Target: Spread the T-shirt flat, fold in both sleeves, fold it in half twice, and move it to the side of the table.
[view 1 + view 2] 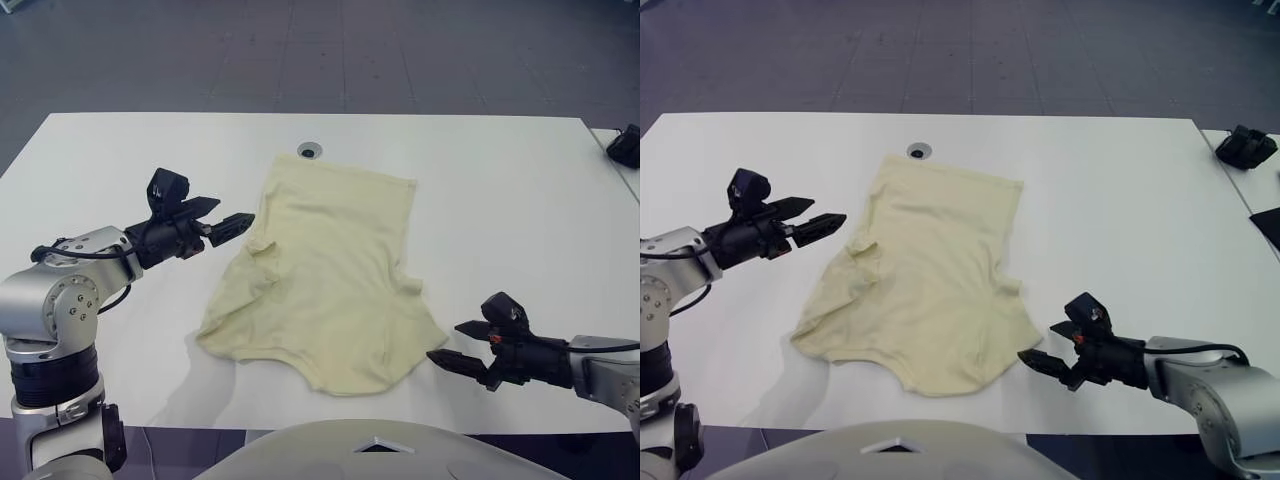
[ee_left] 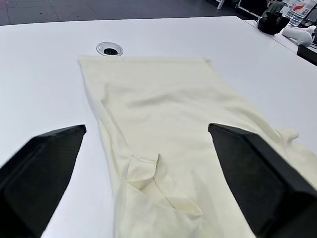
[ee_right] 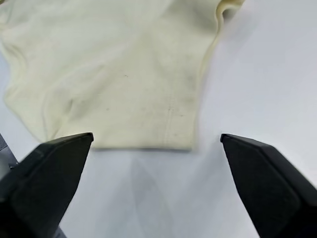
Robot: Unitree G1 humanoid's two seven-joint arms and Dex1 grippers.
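Left eye view is showing a pale yellow T-shirt [image 1: 325, 275] lying on a white table [image 1: 500, 180]. Its straight far edge is sitting just beside the round cable port [image 1: 310, 149], with one far corner almost touching the port. The body is stretching away from the port toward the robot and widening at the near end. The cloth is lying mostly flat, but it is bunching into a small tuck on the edge at the robot's left and a small crumple on the edge at the robot's right. The left gripper [image 1: 235, 212] is hovering nearer the robot than the port and to the port's left. It is pointing at the tucked edge, close to the cloth but not touching it. Its jaws are standing spread with nothing between them. In the left wrist view its two black fingers [image 2: 39, 173] are framing the shirt, with the port beyond the far hem. The right gripper [image 1: 444, 341] is sitting much farther from the port, near the table's front edge and to the port's right, just off the shirt's near corner. Its jaws are also gaping apart and holding nothing. In the right wrist view its fingers [image 3: 49, 173] are hanging over bare table, with the shirt's edge lying just ahead of them. A black object [image 1: 625, 145] is sitting far to the right of the port.
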